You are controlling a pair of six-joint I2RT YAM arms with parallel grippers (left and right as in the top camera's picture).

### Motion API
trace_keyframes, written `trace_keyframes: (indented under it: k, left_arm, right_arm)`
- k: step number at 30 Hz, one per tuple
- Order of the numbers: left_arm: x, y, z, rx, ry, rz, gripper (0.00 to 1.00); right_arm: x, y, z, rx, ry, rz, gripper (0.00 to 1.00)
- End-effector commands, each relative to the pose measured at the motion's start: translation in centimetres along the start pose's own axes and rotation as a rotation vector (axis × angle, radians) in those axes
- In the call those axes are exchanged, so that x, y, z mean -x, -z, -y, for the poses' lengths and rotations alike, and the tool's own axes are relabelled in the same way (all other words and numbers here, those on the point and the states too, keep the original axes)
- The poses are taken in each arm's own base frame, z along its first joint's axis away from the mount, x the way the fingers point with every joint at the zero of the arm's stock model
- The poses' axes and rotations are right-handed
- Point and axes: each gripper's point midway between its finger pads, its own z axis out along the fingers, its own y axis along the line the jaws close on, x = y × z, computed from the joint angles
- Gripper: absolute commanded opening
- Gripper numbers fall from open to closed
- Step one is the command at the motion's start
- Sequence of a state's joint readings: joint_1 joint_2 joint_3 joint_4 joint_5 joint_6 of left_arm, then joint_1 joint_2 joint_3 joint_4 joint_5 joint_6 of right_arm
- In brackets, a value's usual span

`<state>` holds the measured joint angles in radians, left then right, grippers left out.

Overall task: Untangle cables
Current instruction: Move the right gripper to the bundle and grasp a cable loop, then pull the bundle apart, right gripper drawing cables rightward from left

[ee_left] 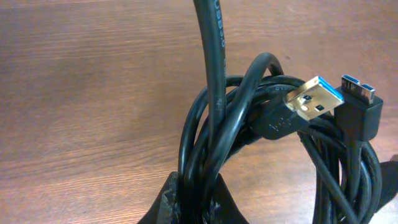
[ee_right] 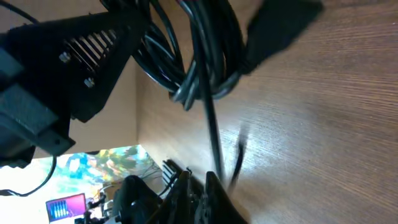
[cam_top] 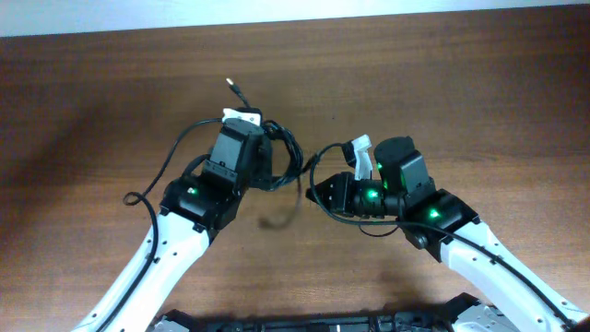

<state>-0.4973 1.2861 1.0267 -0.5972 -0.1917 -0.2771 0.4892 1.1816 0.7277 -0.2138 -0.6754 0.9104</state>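
The cables are a bundle of black loops hanging between my two grippers, above the wooden table. My left gripper is shut on several strands of it; in the left wrist view the fingers pinch the loops from both sides. A gold and blue USB plug and a flat black plug stick out of the bundle. My right gripper holds nothing; one thin strand hangs loose from the bundle past its tips. One metal-tipped end sticks up in the air behind the left gripper.
A thin black cord trails in a loop over the table to the left of the left arm. Bare wooden table surrounds both arms. The left gripper's body stands close to the bundle in the right wrist view.
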Motion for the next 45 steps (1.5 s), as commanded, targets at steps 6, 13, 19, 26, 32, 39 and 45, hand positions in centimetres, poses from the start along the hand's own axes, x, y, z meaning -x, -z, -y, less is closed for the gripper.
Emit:
trace_keyframes:
  k: [6, 13, 19, 26, 32, 39, 45]
  left_arm:
    - [0.7, 1.2, 2.6, -0.157, -0.106, 0.016, 0.00]
    - [-0.6, 1.6, 4.5, -0.281, -0.446, 0.009, 0.00]
    - [-1.9, 3.6, 8.6, -0.561, -0.440, -0.010, 0.00]
    - [-2.7, 4.1, 9.3, -0.619, -0.434, -0.040, 0.00]
    - [-2.9, 4.9, 10.2, -0.686, -0.379, -0.061, 0.00]
    - [-2.9, 4.8, 10.2, -0.684, -0.335, -0.076, 0.00]
    - [-2.8, 4.8, 10.2, -0.680, -0.336, -0.072, 0.00]
  right_arm:
    - [0.0, 0.3, -0.4, 0.016, 0.024, 0.002, 0.19]
    - [1.0, 0.4, 0.5, -0.045, 0.261, 0.059, 0.83]
    - [2.2, 0.6, 2.3, -0.149, 0.258, 0.121, 0.73]
    - [2.2, 0.7, 2.3, -0.150, 0.258, 0.120, 0.28]
    - [1.3, 0.7, 3.3, -0.183, 0.225, 0.085, 0.04]
    - [1.3, 0.7, 3.3, -0.183, 0.226, 0.086, 0.04]
    - [2.2, 0.7, 2.5, -0.156, 0.254, 0.121, 0.04]
